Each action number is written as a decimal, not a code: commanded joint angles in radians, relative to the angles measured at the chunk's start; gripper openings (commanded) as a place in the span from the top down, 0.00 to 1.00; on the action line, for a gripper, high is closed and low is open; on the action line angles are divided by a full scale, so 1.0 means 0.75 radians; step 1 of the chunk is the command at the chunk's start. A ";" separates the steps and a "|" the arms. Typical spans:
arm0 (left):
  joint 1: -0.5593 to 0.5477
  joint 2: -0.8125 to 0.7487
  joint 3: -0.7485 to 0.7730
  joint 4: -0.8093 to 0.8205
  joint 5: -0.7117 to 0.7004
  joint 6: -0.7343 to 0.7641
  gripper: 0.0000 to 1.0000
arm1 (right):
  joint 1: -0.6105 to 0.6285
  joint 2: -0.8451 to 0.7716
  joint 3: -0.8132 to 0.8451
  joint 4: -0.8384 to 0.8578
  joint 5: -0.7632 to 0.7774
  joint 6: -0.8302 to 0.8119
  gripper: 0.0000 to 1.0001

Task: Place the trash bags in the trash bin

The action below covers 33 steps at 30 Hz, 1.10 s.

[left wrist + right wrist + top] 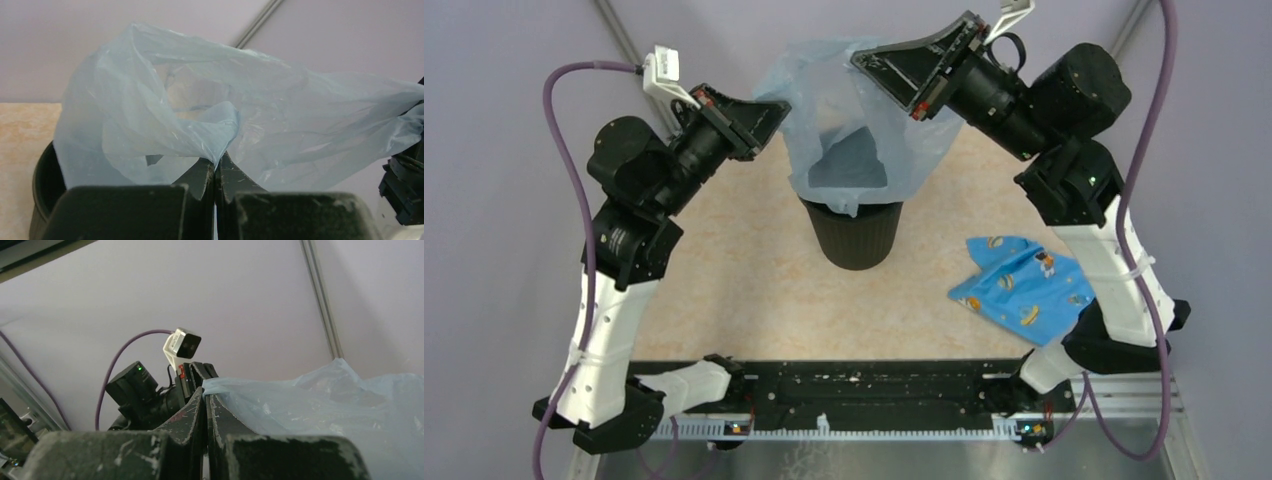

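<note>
Both claws are pressed together, each pinching the bag (849, 130). The left gripper (216, 161) has a fold of film nipped at its tips. The right gripper (204, 389) clamps the bag's edge at its tips.

The bag hangs stretched between them, above the bin (860, 238). Its lower end drapes at the bin's near rim. Can't tell how much of it is already inside, since the film hides the opening. The bin stands upright mid-table, far of centre. A blue patterned cloth (1022, 285) lies well to its right and isn't in the way.

My read of the step: get the bag down into the bin.

How to do it well:
- Bring both grippers inward over the bin's centre first, so the film goes slack and bunches narrower than the rim.
- Lower both sides evenly. An uneven drop likely drags film over one edge.
- Don't pull the grippers apart, because the film looks thin and would probably tear at the pinch points.
- Don't load the rim sideways. The bin tapers to a narrow base and looks tippable.
- Release only once the bulk sits below the rim, otherwise crinkly film probably springs back out.
</note>
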 commanded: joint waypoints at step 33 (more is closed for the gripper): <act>0.005 0.093 0.017 0.197 -0.141 0.143 1.00 | 0.013 -0.052 0.029 0.049 0.280 -0.174 1.00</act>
